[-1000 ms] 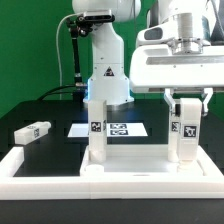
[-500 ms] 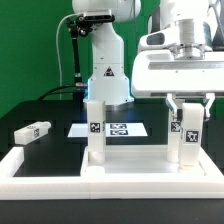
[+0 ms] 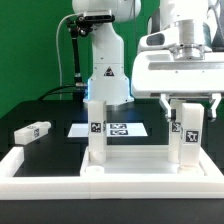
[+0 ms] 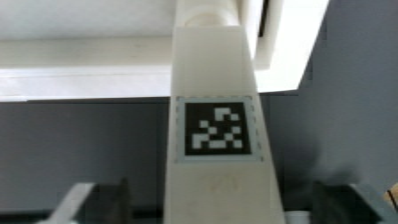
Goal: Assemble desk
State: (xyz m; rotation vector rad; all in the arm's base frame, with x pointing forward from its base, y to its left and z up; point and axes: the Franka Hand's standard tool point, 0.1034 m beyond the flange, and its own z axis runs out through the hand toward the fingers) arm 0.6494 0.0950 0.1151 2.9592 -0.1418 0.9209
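Observation:
The desk panel (image 3: 135, 163) lies flat against the front rail with three white tagged leg posts standing upright on it. The left post (image 3: 95, 130) stands alone. My gripper (image 3: 188, 110) straddles the top of the right post (image 3: 186, 138), with one finger on each side and a gap to the post. In the wrist view the post (image 4: 217, 120) runs between my fingers (image 4: 80, 205), and my gripper (image 4: 217, 205) is open with dark gaps on both sides. A fourth leg post (image 3: 32, 131) lies loose on the table at the exterior view's left.
The long low white border rail (image 3: 25, 160) runs along the front and the exterior view's left side. The marker board (image 3: 120, 128) lies flat behind the desk panel. The robot's white base (image 3: 108, 70) stands at the back.
My fingers have spread apart from the right post. The post stays standing on the panel.

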